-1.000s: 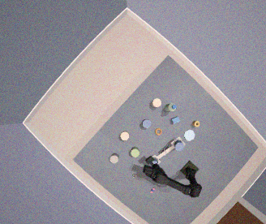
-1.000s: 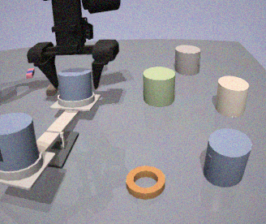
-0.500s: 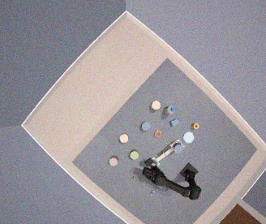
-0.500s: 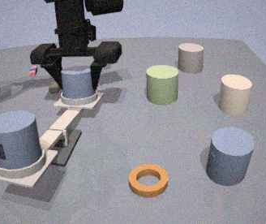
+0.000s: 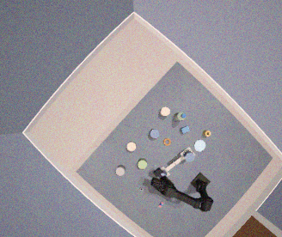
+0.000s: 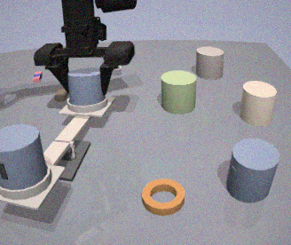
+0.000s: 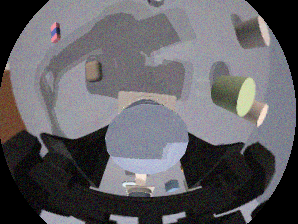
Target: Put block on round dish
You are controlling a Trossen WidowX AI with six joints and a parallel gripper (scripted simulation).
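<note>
Clock directions are read in the top view from the middle of the balance. The arm (image 5: 185,197) (image 6: 78,27) curves from its base at 4 o'clock round through 6, its gripper (image 5: 163,173) (image 6: 86,90) (image 7: 145,125) at 8. The gripper is closed against opposite sides of a blue cup (image 6: 85,86) (image 7: 146,137), its fingers standing fairly wide; the cup sits upright within the ring of its pan. The balance (image 5: 174,164) (image 6: 73,129) (image 7: 141,178) runs from 8 to 2 o'clock. At 2 o'clock the other cup (image 5: 189,157) (image 6: 18,155), also blue, stands in its pan, apart from the gripper. The block is out of sight, so which cup covers it cannot be told. Just beyond the other cup, at 2 o'clock, lies the pale dish (image 5: 199,145).

Cylinders stand well apart from the balance: green (image 5: 142,164) (image 6: 178,91) (image 7: 231,94) at 9 o'clock, peach (image 5: 131,147) (image 6: 258,103) at 10 and blue (image 5: 155,133) (image 6: 253,170) at 11. An orange ring (image 5: 167,139) (image 6: 148,201) lies flat between 11 and 12. Smallest noted is a red-and-blue piece (image 5: 161,204) (image 6: 37,76) (image 7: 55,32), between 6 and 7.
</note>
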